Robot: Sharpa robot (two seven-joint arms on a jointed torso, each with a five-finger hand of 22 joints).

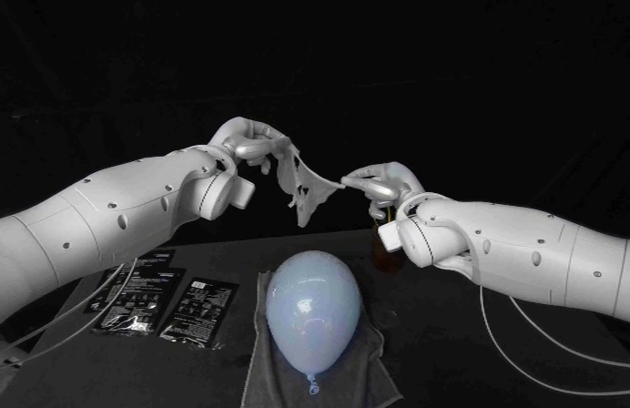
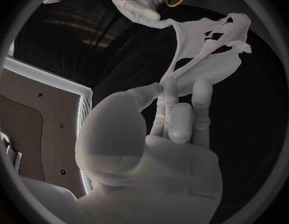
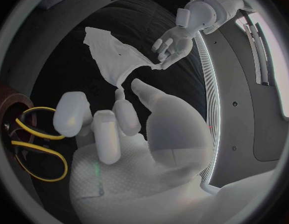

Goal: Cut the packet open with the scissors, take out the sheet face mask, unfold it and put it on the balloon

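A white sheet face mask [image 1: 309, 189] hangs stretched in the air between my two hands, above the balloon. My left hand [image 1: 258, 147] pinches one end of it [image 2: 206, 55] and my right hand [image 1: 378, 186] pinches the other end [image 3: 116, 59]. The pale blue balloon [image 1: 314, 310] lies on a grey cloth [image 1: 370, 377] at the table's front. Yellow-handled scissors [image 3: 32, 144] stand in a brown holder [image 1: 388, 255] just beside my right hand. Black packets [image 1: 168, 300] lie on the table to the left of the balloon.
The black table [image 1: 446, 335] stretches in front of me. My left arm [image 1: 106, 226] reaches over the packets and my right arm [image 1: 525, 253] crosses above the table's right side. A cable [image 1: 538, 358] hangs under the right arm.
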